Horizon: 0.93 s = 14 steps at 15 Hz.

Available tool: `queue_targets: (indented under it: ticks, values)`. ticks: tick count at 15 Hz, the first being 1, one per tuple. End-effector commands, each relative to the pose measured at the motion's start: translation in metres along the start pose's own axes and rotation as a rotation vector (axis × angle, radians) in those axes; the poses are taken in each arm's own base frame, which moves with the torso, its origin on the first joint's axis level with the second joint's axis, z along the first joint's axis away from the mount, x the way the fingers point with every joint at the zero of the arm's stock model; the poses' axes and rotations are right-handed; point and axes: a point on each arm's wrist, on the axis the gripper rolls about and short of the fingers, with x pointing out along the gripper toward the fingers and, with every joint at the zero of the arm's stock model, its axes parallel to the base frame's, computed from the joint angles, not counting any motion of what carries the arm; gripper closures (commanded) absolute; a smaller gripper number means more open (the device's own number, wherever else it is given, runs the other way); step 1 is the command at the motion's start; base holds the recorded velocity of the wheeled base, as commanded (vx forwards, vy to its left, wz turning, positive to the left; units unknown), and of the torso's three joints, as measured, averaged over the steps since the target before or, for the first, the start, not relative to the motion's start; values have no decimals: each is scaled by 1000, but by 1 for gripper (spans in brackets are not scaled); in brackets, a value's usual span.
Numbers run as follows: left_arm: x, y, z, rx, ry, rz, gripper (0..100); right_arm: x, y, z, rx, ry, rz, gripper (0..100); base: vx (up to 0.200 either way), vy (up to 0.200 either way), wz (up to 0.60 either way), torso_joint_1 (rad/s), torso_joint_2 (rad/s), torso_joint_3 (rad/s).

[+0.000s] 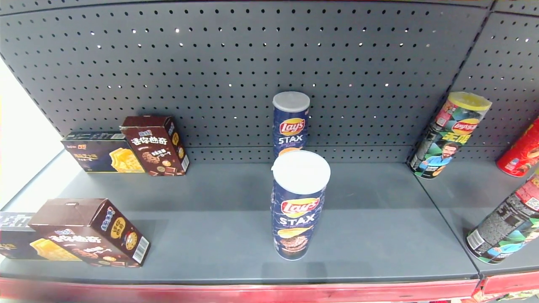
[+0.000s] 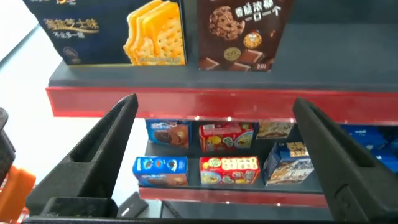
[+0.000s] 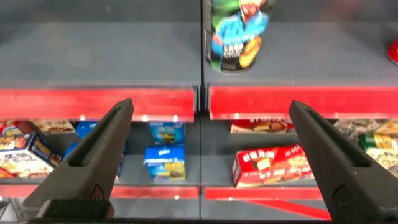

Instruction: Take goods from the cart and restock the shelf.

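At the shelf's middle: the front blue can (image 1: 299,206) stands upright on the grey shelf (image 1: 379,227), white lid on, nearer the front edge than the back.
Behind it: the rear blue can (image 1: 290,124) stands upright against the pegboard back wall (image 1: 210,63), in line with the front one and apart from it.
Back left corner: a dark cracker box (image 1: 101,153) and a brown cookie box (image 1: 156,145) stand side by side, touching.
Front left corner: a second cookie box (image 1: 90,233) and a second cracker box (image 1: 21,244) stand side by side at the front edge.
Neighbouring shelf on the right: a yellow-lidded can (image 1: 450,134) at the back, a red can (image 1: 522,151) beside it, a black-and-green can (image 1: 503,227) near the front.
Left fingers (image 2: 93,155): spread wide, nothing between them, facing the red front edge (image 2: 217,102) at the front left boxes.
Right fingers (image 3: 93,162): spread wide and empty, facing the red front edge where the two shelves meet, near the black-and-green can.
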Motion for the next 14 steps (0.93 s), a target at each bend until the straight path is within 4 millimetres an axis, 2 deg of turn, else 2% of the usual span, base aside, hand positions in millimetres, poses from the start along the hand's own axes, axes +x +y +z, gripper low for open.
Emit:
queue_targets:
  ticks: [1,4,6,14]
  values:
    - [0,0,0,0,0,-2,0,0,0,0,0,0,0,0,0,0,0,0,0,0]
    - [0,0,0,0,0,0,0,0,0,0,0,0,0,0,0,0,0,0,0,0]
    - [0,0,0,0,0,0,0,0,0,0,0,0,0,0,-200,0,0,5,0,2]
    - [0,0,0,0,0,-2,0,0,0,0,-1,0,0,0,0,0,0,0,0,0]
